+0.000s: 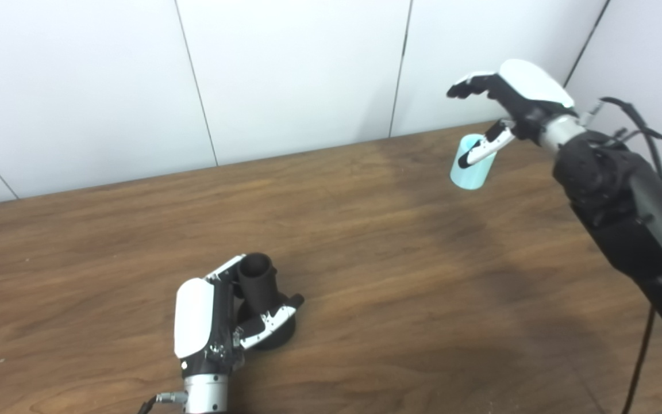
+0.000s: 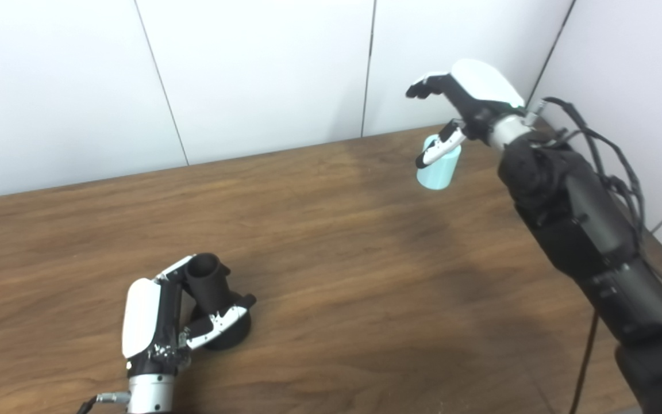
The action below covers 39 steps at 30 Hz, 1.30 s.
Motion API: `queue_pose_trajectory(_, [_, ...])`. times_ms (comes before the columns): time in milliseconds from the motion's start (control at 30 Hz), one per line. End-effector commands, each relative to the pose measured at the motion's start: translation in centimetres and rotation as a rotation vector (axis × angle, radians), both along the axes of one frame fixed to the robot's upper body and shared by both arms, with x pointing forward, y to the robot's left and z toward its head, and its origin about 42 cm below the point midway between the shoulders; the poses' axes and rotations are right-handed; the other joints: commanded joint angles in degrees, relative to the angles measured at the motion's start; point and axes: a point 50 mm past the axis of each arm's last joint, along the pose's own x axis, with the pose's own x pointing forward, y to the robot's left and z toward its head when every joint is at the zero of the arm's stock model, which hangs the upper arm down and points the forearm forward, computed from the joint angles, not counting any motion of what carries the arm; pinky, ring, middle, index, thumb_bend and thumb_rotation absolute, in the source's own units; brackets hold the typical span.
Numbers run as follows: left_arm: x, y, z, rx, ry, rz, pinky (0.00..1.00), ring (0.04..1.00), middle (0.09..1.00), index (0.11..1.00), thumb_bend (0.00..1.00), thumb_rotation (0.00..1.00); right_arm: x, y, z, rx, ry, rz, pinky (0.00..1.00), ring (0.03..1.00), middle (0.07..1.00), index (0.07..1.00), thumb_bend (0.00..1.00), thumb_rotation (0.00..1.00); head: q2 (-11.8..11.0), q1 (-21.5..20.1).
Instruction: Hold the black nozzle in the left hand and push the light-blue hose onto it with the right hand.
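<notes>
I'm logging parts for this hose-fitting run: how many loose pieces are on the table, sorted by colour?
Black: 1, the nozzle, gripped by the left hand.
Light blue: 1, the hose piece, below the open right hand.
Total: 2

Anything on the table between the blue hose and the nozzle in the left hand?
Nothing visible: only bare table lies between the light-blue hose, under the open right hand, and the black nozzle in the left hand.

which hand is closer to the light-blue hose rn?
Right. The right hand is open just above the light-blue hose, thumb crossing in front of it. The left hand is far across the table, wrapped around the black nozzle.
</notes>
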Motion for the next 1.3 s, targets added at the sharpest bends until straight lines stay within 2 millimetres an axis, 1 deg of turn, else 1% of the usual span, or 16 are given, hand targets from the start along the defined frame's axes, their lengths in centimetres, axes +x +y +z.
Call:
queue_pose_trajectory(0, [-0.9, 1.4, -2.5, 0.047, 0.077, 0.012, 0.42, 0.467, 0.448, 0.508, 0.50, 0.00, 0.9, -0.7, 3.3, -0.088, -0.063, -0.012, 0.82, 0.830, 0.791, 0.753, 1.00, 0.17, 0.1, -0.3])
queue_pose_trajectory(233, [-0.8, 1.8, -2.4, 0.041, 0.070, 0.010, 0.41, 0.465, 0.444, 0.507, 0.50, 0.00, 4.0, -1.6, 1.2, -0.151, 0.057, -0.105, 0.76, 0.828, 0.813, 0.777, 1.00, 0.18, 0.1, -1.4])
queue_pose_trajectory(367, [-0.8, 1.8, -2.7, 0.044, 0.075, 0.007, 0.42, 0.465, 0.450, 0.507, 0.50, 0.00, 5.3, -2.1, -0.5, -0.124, 0.095, -0.132, 0.76, 0.869, 0.842, 0.782, 0.99, 0.20, -0.6, -0.8])
queue_pose_trajectory(433, [-0.7, 1.9, -2.8, 0.045, 0.079, 0.008, 0.42, 0.463, 0.453, 0.506, 0.50, 0.00, 5.8, -2.4, -1.2, -0.129, 0.108, -0.143, 0.73, 0.835, 0.828, 0.783, 0.99, 0.21, -0.8, -0.7])
queue_pose_trajectory(567, [-0.7, 2.1, -2.9, 0.043, 0.082, 0.014, 0.42, 0.465, 0.456, 0.506, 0.50, 0.00, 6.7, -3.0, -2.5, -0.151, 0.134, -0.159, 0.76, 0.850, 0.843, 0.795, 0.98, 0.20, -1.1, -0.8])
queue_pose_trajectory(667, [-0.6, 2.3, -2.9, 0.040, 0.085, 0.018, 0.42, 0.467, 0.455, 0.506, 0.50, 0.00, 7.1, -3.3, -3.2, -0.170, 0.140, -0.153, 0.77, 0.838, 0.837, 0.799, 0.97, 0.19, -1.0, -1.1])
queue_pose_trajectory(767, [-0.6, 2.3, -2.9, 0.039, 0.087, 0.017, 0.43, 0.471, 0.455, 0.504, 0.50, 0.00, 7.3, -3.6, -3.9, -0.172, 0.139, -0.149, 0.72, 0.818, 0.827, 0.785, 1.00, 0.16, -1.0, -1.1])
queue_pose_trajectory(833, [-0.6, 2.2, -2.8, 0.040, 0.088, 0.014, 0.43, 0.471, 0.457, 0.503, 0.50, 0.00, 7.3, -3.8, -4.2, -0.162, 0.138, -0.151, 0.66, 0.798, 0.813, 0.773, 1.00, 0.15, -0.9, -0.3])
queue_pose_trajectory(900, [-0.7, 2.2, -2.8, 0.042, 0.087, 0.012, 0.43, 0.470, 0.455, 0.504, 0.50, 0.00, 7.4, -4.1, -4.6, -0.145, 0.143, -0.153, 0.59, 0.724, 0.767, 0.767, 1.00, 0.15, -0.9, -0.1])
queue_pose_trajectory(933, [-0.7, 2.2, -2.8, 0.043, 0.087, 0.012, 0.43, 0.469, 0.453, 0.506, 0.50, 0.00, 7.4, -4.2, -4.7, -0.135, 0.146, -0.152, 0.58, 0.717, 0.764, 0.766, 1.00, 0.14, -0.7, 0.0])
queue_pose_trajectory(967, [-0.7, 2.1, -2.8, 0.042, 0.087, 0.013, 0.43, 0.470, 0.453, 0.505, 0.50, 0.00, 7.3, -4.4, -4.9, -0.121, 0.148, -0.149, 0.63, 0.742, 0.768, 0.764, 1.00, 0.12, -0.7, 0.0])
queue_pose_trajectory(1000, [-0.7, 2.1, -2.8, 0.042, 0.087, 0.014, 0.43, 0.471, 0.453, 0.505, 0.50, 0.00, 7.3, -4.5, -5.0, -0.107, 0.144, -0.145, 0.64, 0.741, 0.764, 0.762, 0.99, 0.11, -0.7, 0.0])
queue_pose_trajectory(1033, [-0.7, 2.1, -2.7, 0.043, 0.087, 0.015, 0.43, 0.471, 0.454, 0.504, 0.50, 0.00, 7.2, -4.6, -5.0, -0.095, 0.142, -0.146, 0.62, 0.725, 0.761, 0.759, 0.98, 0.08, -0.7, 0.0])
queue_pose_trajectory(1100, [-0.7, 2.1, -2.7, 0.045, 0.077, 0.013, 0.43, 0.471, 0.457, 0.503, 0.50, 0.00, 7.1, -4.9, -5.1, -0.087, 0.142, -0.159, 0.55, 0.657, 0.714, 0.750, 0.94, 0.06, -0.7, 0.0])
queue_pose_trajectory(1200, [-0.7, 2.2, -2.8, 0.050, 0.074, 0.012, 0.42, 0.467, 0.454, 0.506, 0.50, 0.00, 7.0, -5.3, -5.0, -0.106, 0.126, -0.155, 0.61, 0.669, 0.716, 0.726, 0.91, 0.08, -0.5, -0.1])
queue_pose_trajectory(1267, [-0.8, 2.1, -2.8, 0.048, 0.072, 0.010, 0.42, 0.467, 0.455, 0.506, 0.50, 0.00, 6.9, -5.5, -4.9, -0.121, 0.115, -0.144, 0.61, 0.645, 0.700, 0.709, 0.90, 0.09, -0.5, -0.1])
